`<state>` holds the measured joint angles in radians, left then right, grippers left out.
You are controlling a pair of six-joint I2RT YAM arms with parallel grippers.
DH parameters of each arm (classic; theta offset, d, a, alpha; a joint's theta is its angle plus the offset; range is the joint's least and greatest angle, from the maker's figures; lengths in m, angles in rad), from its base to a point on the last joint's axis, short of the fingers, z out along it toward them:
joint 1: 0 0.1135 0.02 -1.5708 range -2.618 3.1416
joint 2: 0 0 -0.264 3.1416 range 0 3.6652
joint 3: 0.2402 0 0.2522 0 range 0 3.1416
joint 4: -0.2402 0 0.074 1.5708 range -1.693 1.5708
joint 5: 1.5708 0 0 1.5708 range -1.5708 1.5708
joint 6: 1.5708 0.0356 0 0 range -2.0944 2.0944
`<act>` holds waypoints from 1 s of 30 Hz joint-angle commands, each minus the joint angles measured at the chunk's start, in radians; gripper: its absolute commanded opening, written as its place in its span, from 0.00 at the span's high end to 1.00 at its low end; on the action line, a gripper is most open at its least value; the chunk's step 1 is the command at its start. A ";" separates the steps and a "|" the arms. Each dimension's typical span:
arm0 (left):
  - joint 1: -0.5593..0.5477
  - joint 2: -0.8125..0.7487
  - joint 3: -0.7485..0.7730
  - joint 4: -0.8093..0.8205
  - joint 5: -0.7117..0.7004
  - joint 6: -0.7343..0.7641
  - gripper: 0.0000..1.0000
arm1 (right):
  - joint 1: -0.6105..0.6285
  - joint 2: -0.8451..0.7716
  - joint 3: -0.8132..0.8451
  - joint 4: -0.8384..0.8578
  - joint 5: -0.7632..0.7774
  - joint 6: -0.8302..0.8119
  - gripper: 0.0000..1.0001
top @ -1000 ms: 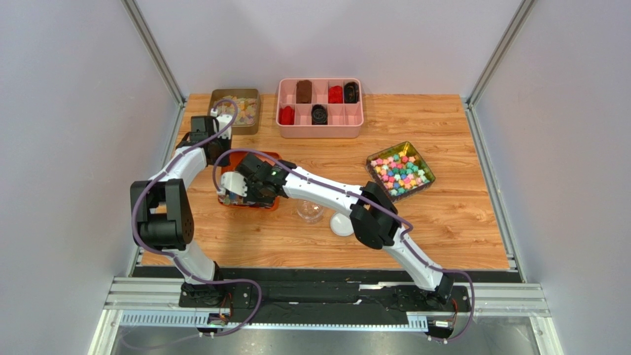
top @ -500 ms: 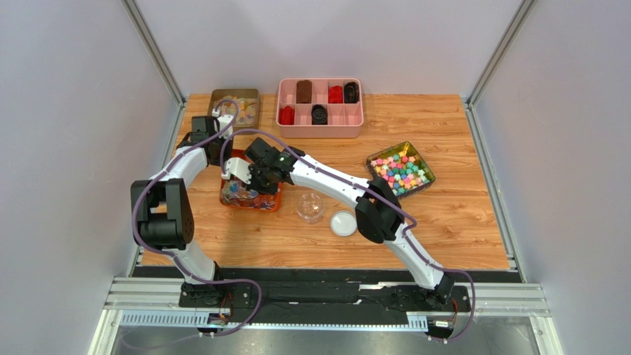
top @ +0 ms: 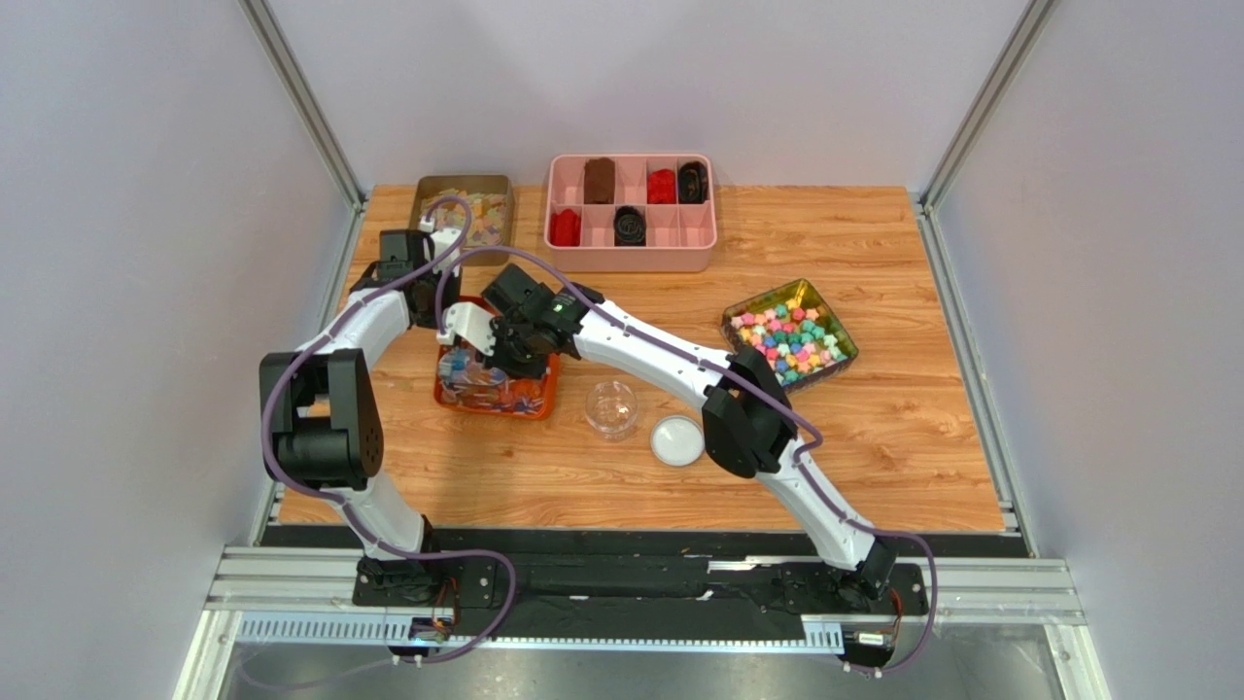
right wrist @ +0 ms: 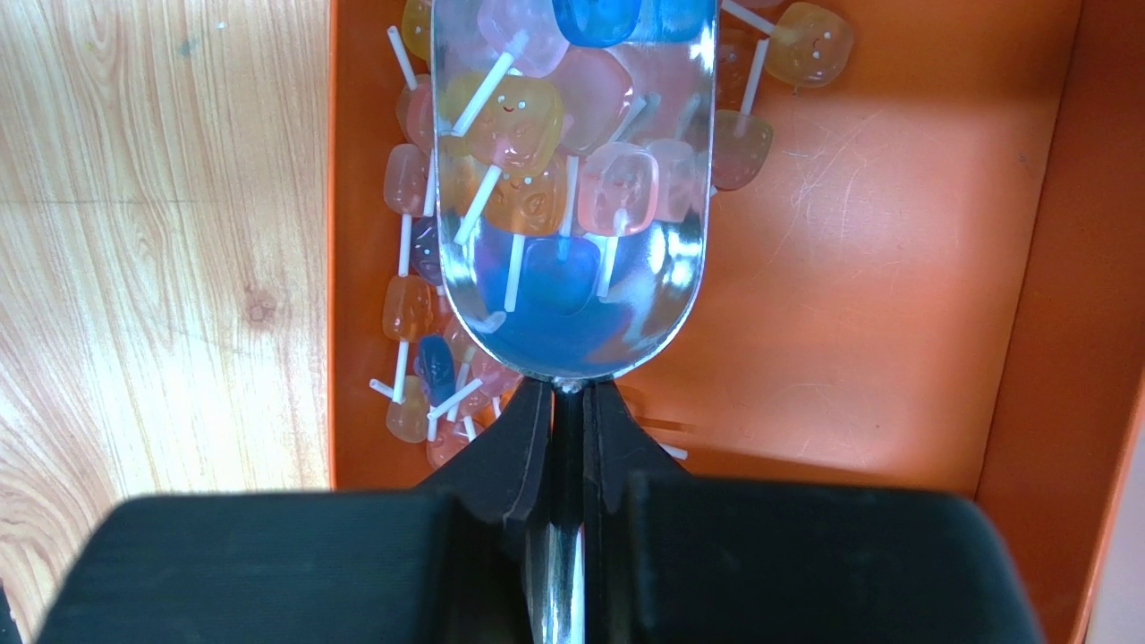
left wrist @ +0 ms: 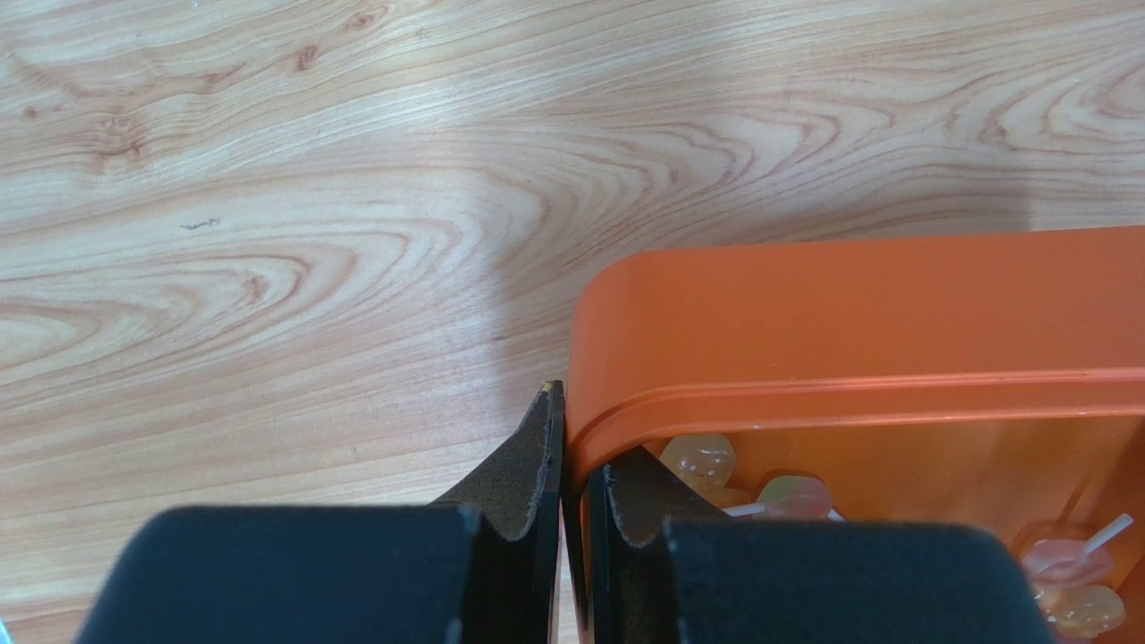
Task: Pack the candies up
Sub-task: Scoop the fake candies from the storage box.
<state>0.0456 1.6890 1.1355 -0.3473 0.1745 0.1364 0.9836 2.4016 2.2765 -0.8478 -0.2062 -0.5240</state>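
Note:
The candies [right wrist: 410, 336] are small translucent pink, blue and orange sweets on white sticks, lying in an orange tray [right wrist: 860, 295]. My right gripper [right wrist: 569, 416] is shut on the handle of a metal scoop [right wrist: 571, 289], which is held over the tray with several candies [right wrist: 538, 108] in its bowl. My left gripper [left wrist: 575, 463] is shut on the wall of the orange tray [left wrist: 860, 336] at a corner, one finger outside and one inside. From above, the tray [top: 543, 397] sits left of centre with both grippers, left [top: 443, 314] and right [top: 475, 347], over it.
A clear jar [top: 611, 407] and its white lid [top: 676, 441] stand just right of the tray. Behind are a pink divided box [top: 630, 231] and a tin of pale pieces [top: 465, 215]. A tray of bright blocky candies [top: 790, 336] sits at the right.
My right arm has risen a little over the orange tray, carrying the scoop with it. The left gripper has kept its hold on the tray.

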 commanded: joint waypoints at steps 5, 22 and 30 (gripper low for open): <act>-0.004 0.020 0.053 0.011 0.005 -0.027 1.00 | -0.034 -0.090 -0.009 0.003 -0.053 -0.007 1.00; 0.028 0.078 0.110 -0.051 -0.020 -0.009 1.00 | -0.083 -0.395 -0.159 -0.139 -0.150 -0.082 1.00; 0.060 0.064 0.103 -0.085 -0.027 0.046 1.00 | -0.152 -0.556 -0.291 -0.154 -0.110 -0.093 1.00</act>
<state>0.0887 1.7752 1.2037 -0.4076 0.1349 0.1486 0.8696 1.9495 2.0228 -1.0008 -0.3294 -0.5938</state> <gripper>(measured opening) 0.105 0.074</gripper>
